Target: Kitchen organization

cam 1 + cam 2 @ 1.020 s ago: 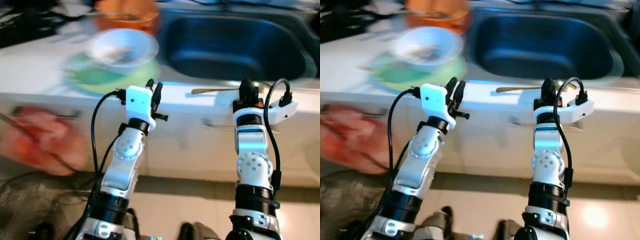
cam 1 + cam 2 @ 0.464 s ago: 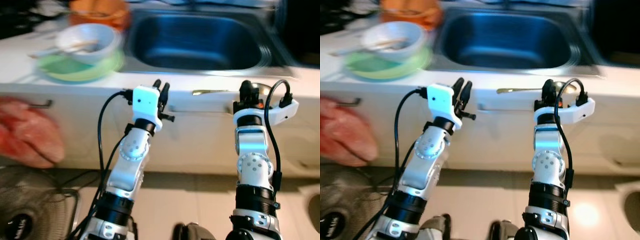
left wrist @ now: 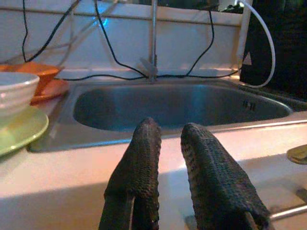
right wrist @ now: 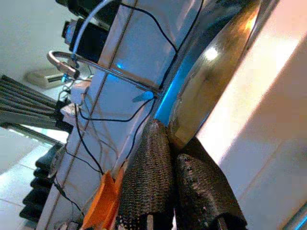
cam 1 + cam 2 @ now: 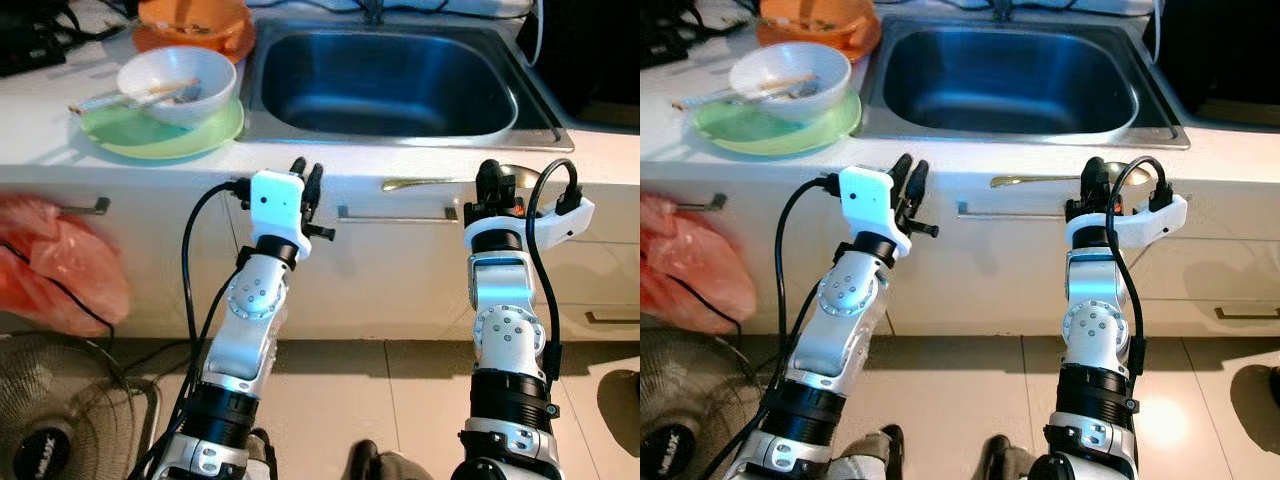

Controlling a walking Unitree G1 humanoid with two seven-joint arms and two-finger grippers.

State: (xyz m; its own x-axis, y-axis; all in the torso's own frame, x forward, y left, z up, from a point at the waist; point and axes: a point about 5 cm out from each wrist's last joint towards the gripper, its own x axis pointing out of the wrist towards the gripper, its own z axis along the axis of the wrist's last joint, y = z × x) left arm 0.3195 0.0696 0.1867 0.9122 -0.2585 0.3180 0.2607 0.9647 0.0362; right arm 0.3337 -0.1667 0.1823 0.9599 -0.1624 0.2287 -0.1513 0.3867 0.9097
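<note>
A gold-coloured spoon (image 5: 420, 183) is held level over the white counter's front edge, and my right gripper (image 5: 495, 172) is shut on its neck. In the right wrist view the spoon's bowl (image 4: 216, 81) comes out from between the closed fingers (image 4: 151, 158). My left gripper (image 5: 307, 170) is raised at the counter edge in front of the steel sink (image 5: 300, 70), its fingers (image 3: 144, 143) a narrow gap apart and holding nothing. At the left, a white bowl (image 5: 170, 95) with chopsticks (image 5: 105, 99) rests on a green plate (image 5: 215, 130). An orange bowl (image 5: 195, 15) stands behind them.
A red plastic bag (image 5: 50, 270) hangs from a drawer handle at the left, and a fan (image 5: 60, 420) stands on the floor below it. A long drawer handle (image 5: 395, 212) runs between my arms. A black appliance (image 5: 590, 50) stands right of the sink.
The whole picture has shifted, sink and dishes sliding left, and the blur has cleared. The spoon has stayed with my right gripper. Both arms hold the same pose.
</note>
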